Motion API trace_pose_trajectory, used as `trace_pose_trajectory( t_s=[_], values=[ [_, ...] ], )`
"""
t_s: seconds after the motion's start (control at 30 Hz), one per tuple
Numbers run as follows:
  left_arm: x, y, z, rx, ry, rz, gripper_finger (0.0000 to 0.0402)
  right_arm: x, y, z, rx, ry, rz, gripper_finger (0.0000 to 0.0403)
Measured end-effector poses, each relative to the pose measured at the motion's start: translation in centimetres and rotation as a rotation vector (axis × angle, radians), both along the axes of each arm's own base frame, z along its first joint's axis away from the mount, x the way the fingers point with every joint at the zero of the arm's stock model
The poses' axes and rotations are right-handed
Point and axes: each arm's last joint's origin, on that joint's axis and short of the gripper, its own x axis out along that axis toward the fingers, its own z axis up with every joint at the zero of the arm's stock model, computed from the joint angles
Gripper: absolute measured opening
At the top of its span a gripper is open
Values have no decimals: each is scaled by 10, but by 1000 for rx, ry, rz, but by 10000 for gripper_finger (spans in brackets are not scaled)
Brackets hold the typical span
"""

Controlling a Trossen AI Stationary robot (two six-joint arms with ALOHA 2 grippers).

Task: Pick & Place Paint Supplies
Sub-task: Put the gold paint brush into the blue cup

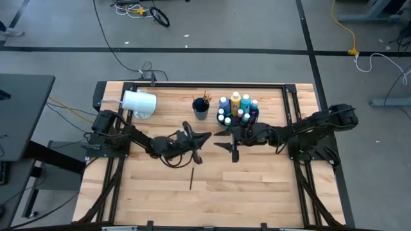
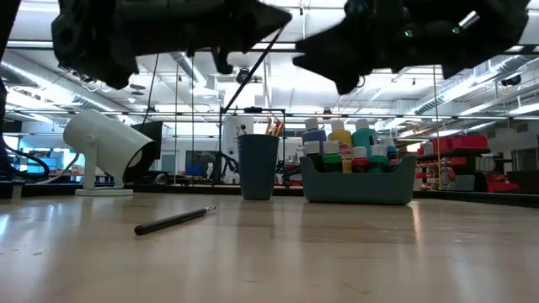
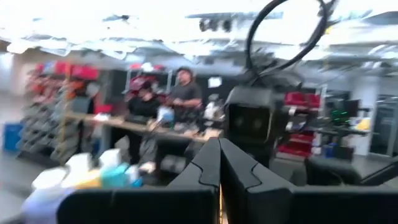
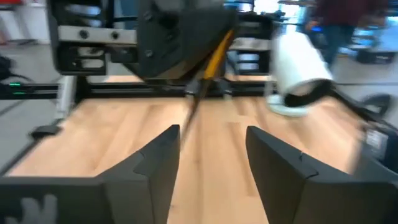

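Left gripper (image 1: 204, 137) mid-table, raised, fingers pressed together. Right gripper (image 1: 226, 140) faces it close by, fingers spread.

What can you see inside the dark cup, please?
The cup holds a few brushes standing upright, orange and dark handle tips poking above its rim. Its wall hides the rest of them, so an exact count or anything else inside cannot be seen.

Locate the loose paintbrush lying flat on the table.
In the high view the loose paintbrush lies on bare wood near the table's middle, apart from the dark cup and the tray of bottles.
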Motion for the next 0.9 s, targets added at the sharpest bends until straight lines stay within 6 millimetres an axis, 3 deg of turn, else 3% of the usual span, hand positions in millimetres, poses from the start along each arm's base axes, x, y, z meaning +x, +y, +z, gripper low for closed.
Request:
trace_pose_trajectory(
  t_s=[0.23,0.6,0.9],
  values=[
    [13,-6,17,49,-53,-101,1,14,5,8,58,-25,119,190],
    [25,-10,20,66,16,-122,1,18,7,16,70,-78,181,158],
    [26,-11,21,70,17,-126,2,18,7,17,54,-85,181,53]
  ],
)
